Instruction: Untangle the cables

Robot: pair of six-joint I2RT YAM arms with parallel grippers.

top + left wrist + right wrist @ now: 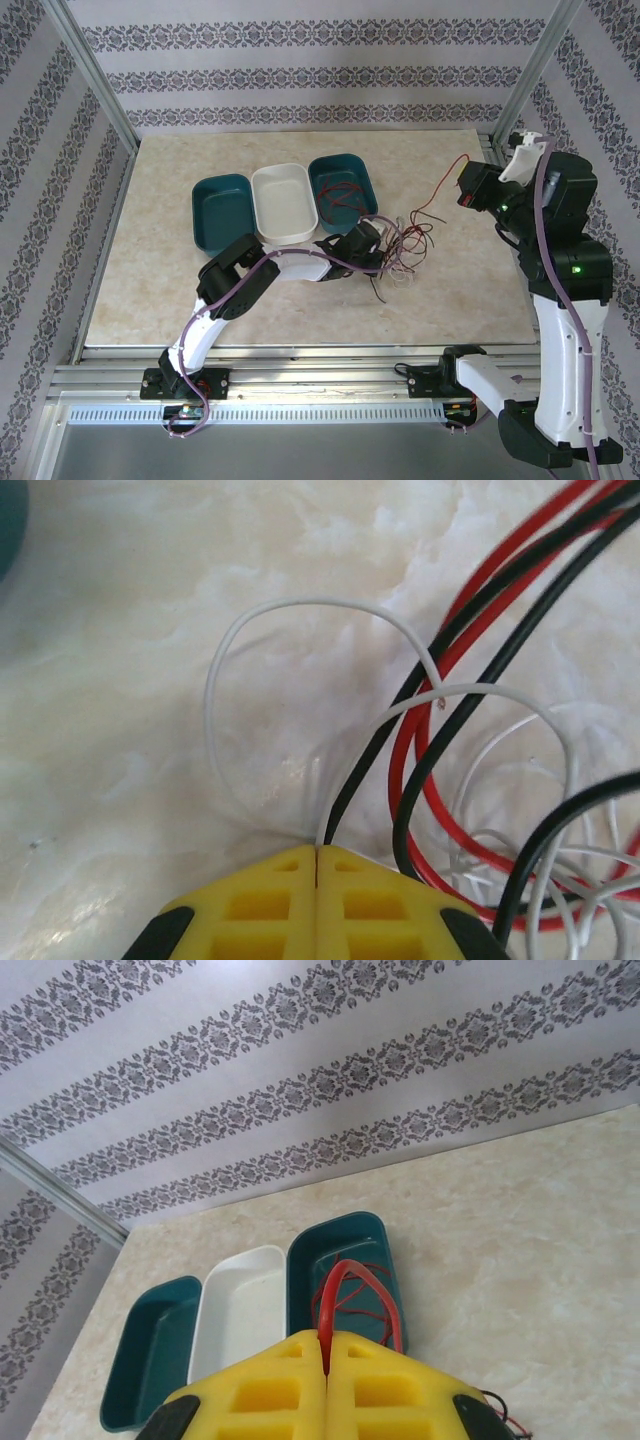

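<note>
The cables (405, 250) lie as a tangle of thin red, black and whitish wires on the table, right of the trays. My left gripper (375, 240) is low at the tangle's left edge. In the left wrist view its yellow jaws (317, 855) are shut, with a white cable (215, 680) running out from between the tips and a black cable passing under the right jaw; a red cable (400, 770) loops just beside them. My right gripper (468, 190) hangs raised at the right, shut on a red cable (440, 190) that trails down to the tangle. That red cable (345, 1280) arches out of the right jaws (326, 1345).
Three trays stand side by side behind the tangle: a teal one (222, 210), a white one (282, 203) and a teal one (357, 170) with red wires (338, 195) lying in it. Bare tabletop (160, 280) lies to the front and left.
</note>
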